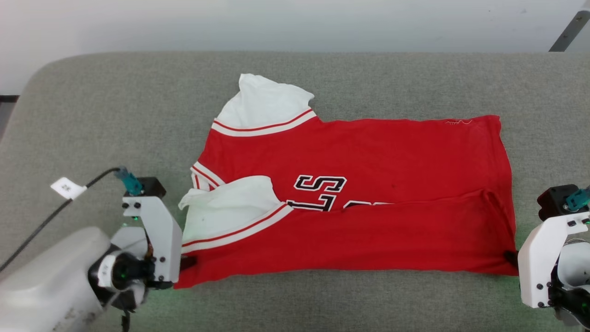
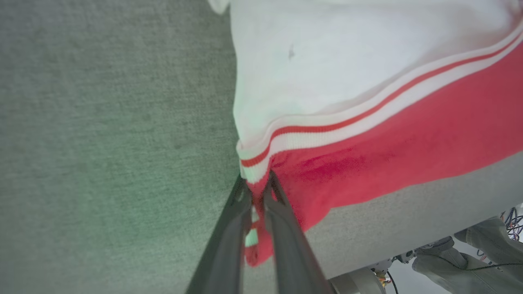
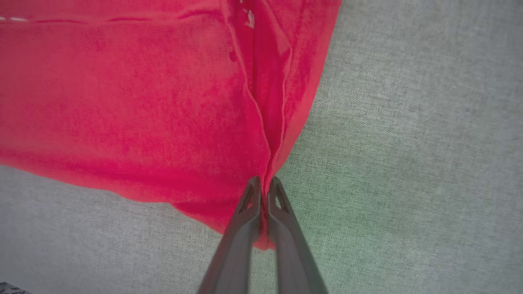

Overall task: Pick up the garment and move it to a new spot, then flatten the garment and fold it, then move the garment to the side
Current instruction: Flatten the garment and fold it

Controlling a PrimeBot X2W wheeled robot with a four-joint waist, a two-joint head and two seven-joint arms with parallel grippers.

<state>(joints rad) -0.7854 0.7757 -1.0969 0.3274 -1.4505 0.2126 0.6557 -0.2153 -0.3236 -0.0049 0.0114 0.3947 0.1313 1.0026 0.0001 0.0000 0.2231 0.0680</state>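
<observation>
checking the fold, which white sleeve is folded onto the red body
The near sleeve, by the left tool; the far sleeve sticks out beyond the body.

The jersey is red with white sleeves, red-striped white trim and seemingly black, white-edged lettering; the padded surface is grey.

A robot test lab is suggested rather than a home. A desk padded with plain grey cloth and rounded at the corner is set against a bare pale wall. A dark metal strut is seen at the upper right, a cable with a white tag is run over the desk, and loose wires are seen past the desk's edge
</observation>
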